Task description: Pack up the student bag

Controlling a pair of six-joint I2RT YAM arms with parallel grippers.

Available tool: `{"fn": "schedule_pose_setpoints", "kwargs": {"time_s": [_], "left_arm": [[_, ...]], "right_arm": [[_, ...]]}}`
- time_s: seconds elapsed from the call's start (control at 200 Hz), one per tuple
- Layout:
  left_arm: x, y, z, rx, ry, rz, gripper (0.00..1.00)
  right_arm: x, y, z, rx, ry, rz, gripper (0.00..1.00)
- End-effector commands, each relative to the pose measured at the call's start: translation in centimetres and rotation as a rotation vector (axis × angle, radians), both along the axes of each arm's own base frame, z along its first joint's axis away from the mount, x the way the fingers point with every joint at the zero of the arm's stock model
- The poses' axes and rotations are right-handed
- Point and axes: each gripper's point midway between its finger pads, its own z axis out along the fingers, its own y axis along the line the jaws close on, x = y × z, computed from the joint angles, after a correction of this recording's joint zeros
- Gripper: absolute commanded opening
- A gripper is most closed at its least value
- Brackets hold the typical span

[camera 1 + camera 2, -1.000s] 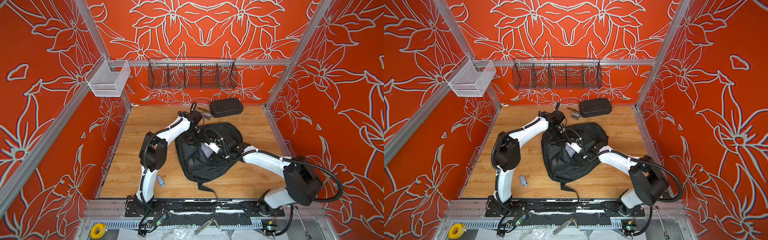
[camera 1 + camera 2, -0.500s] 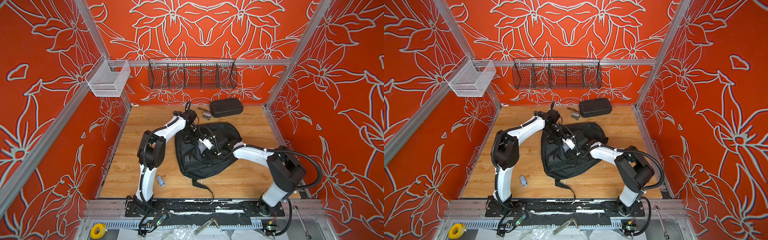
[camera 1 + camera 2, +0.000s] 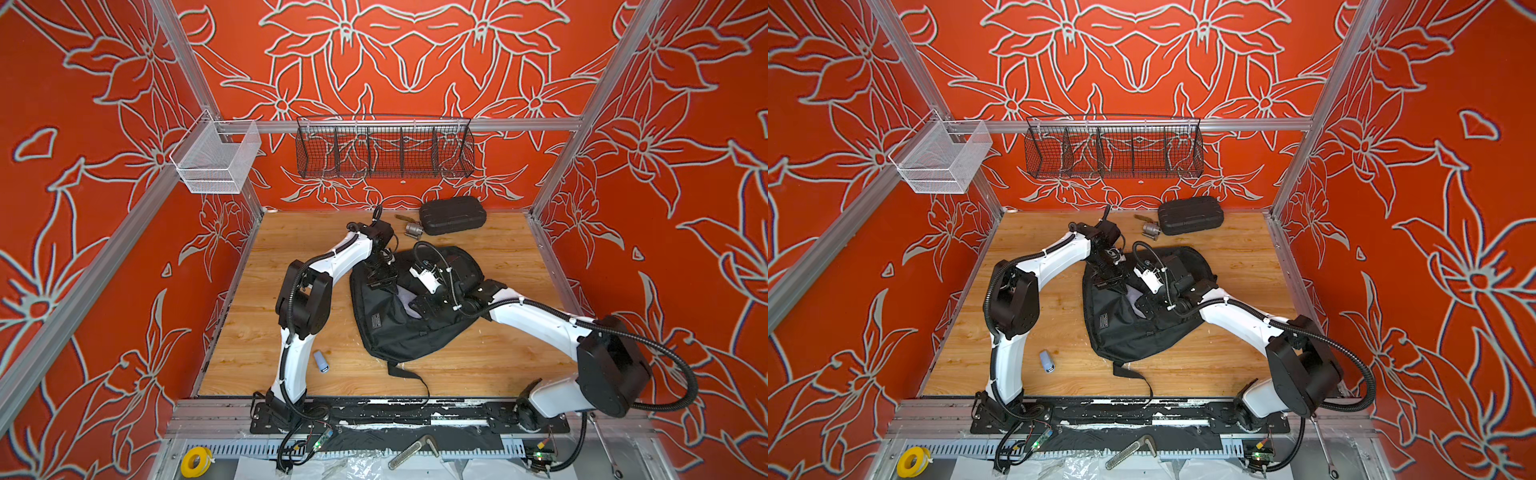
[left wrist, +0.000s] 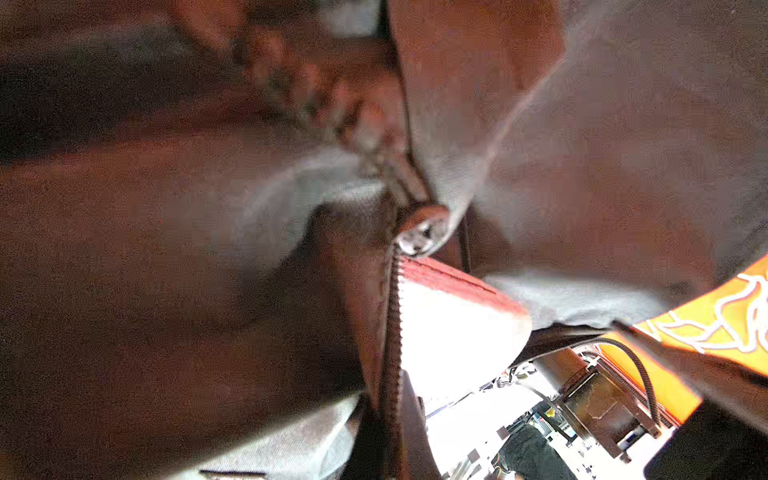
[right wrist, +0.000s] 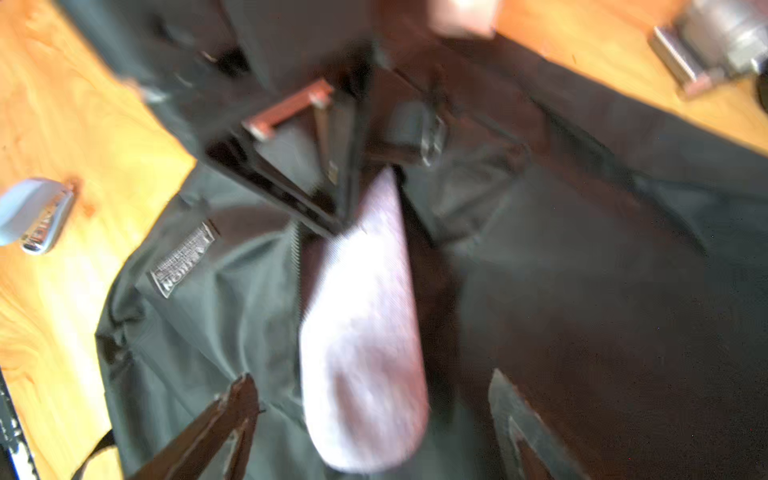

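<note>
**Black fabric pinched on the left, right jaws wide above the pale lining**

Black fabric at the zip edge of the student bag (image 3: 399, 328) sits clamped in the left gripper (image 3: 380, 282), whose jaws are pressed tight together on it. The left wrist view is filled with that cloth and a zipper slider (image 4: 419, 232). The right gripper (image 5: 374, 415) has its fingers (image 5: 224, 424) spread wide, gripping nothing, over the pale grey lining (image 5: 361, 332) that shows in the bag's opening. The bag lies flat mid-table on the wooden tabletop (image 3: 498, 361), label patch (image 5: 183, 259) up, one strap (image 3: 409, 376) trailing toward the front rail. Well apart, a black hard case (image 3: 452, 215) lies by the back wall with a small metal part (image 3: 412, 230) just beside it. A small grey-blue object (image 3: 321, 360) rests near the left arm's base.
</note>
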Motion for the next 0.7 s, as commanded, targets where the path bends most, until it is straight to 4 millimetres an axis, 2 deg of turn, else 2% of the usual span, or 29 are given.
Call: {"fn": "schedule_pose_setpoints", "kwargs": {"time_s": [0.0,0.09,0.205,0.305,0.36,0.485,0.57,0.696], "left_arm": [[-0.5,0.4,-0.3,0.022,0.029,-0.012,0.00],[-0.6,0.6,-0.4,0.037,0.033,0.007,0.00],[-0.9,0.2,-0.1,0.029,0.027,0.041,0.00],[-1.5,-0.2,-0.1,0.022,0.041,0.060,0.00],[-2.0,-0.5,-0.4,0.011,0.067,0.072,0.00],[-2.7,-1.3,-0.7,-0.023,0.100,0.082,0.00],[-2.8,-1.5,-0.8,-0.034,0.113,0.083,0.00],[-2.9,-1.7,-1.0,-0.047,0.124,0.093,0.00]], "right_arm": [[-1.8,-2.0,-1.6,-0.099,0.086,-0.011,0.83],[-2.3,-2.4,-2.6,-0.110,0.151,-0.048,0.75],[-2.5,-1.8,-3.9,-0.065,0.221,-0.097,0.63],[-2.3,-0.3,-3.8,0.024,0.230,-0.090,0.48],[-2.3,0.9,-3.5,0.081,0.226,-0.059,0.36],[-2.4,3.6,-3.0,0.203,0.248,0.004,0.20],[-2.3,5.1,-2.8,0.288,0.282,0.019,0.16],[-2.0,6.2,-2.9,0.353,0.294,0.019,0.17]]}}
